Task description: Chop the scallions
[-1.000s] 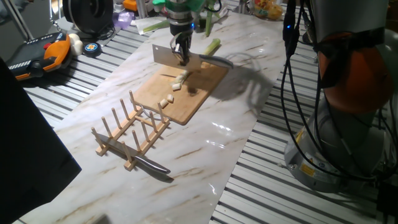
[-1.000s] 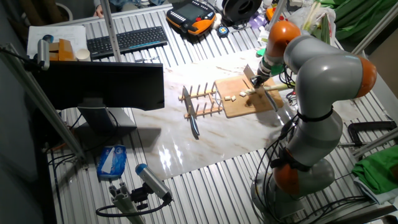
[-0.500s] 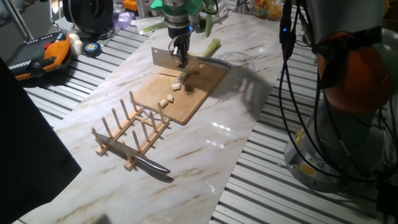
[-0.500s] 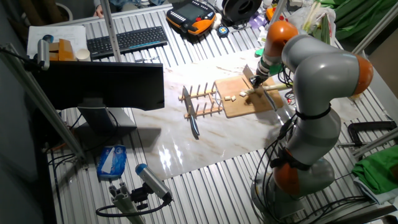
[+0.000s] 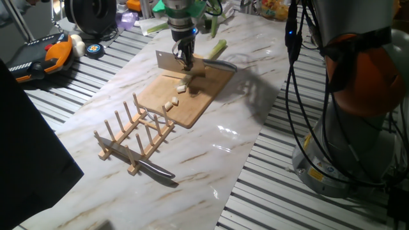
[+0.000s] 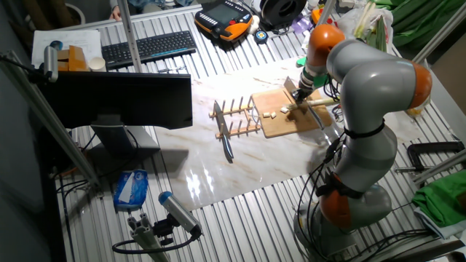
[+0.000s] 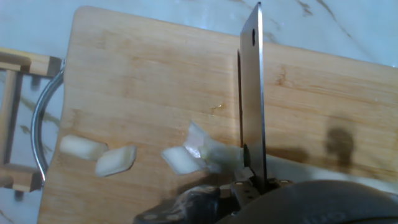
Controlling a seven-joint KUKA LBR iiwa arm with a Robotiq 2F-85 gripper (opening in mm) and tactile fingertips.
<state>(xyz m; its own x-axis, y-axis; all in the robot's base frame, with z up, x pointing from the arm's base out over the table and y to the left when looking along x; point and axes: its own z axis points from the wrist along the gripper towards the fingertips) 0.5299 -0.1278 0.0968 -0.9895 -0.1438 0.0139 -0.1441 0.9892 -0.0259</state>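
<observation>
Over the last second our pincer, clamped on the cleaver, has sunk slightly toward the board. The blade stands upright across the scallion, chunks already cut; we judge another chop is coming.

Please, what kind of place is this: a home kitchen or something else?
Probably a robotics lab, not a kitchen. The cutting board lies on a marble-look sheet over a ribbed metal bench, with a keyboard and a monitor nearby.
</observation>
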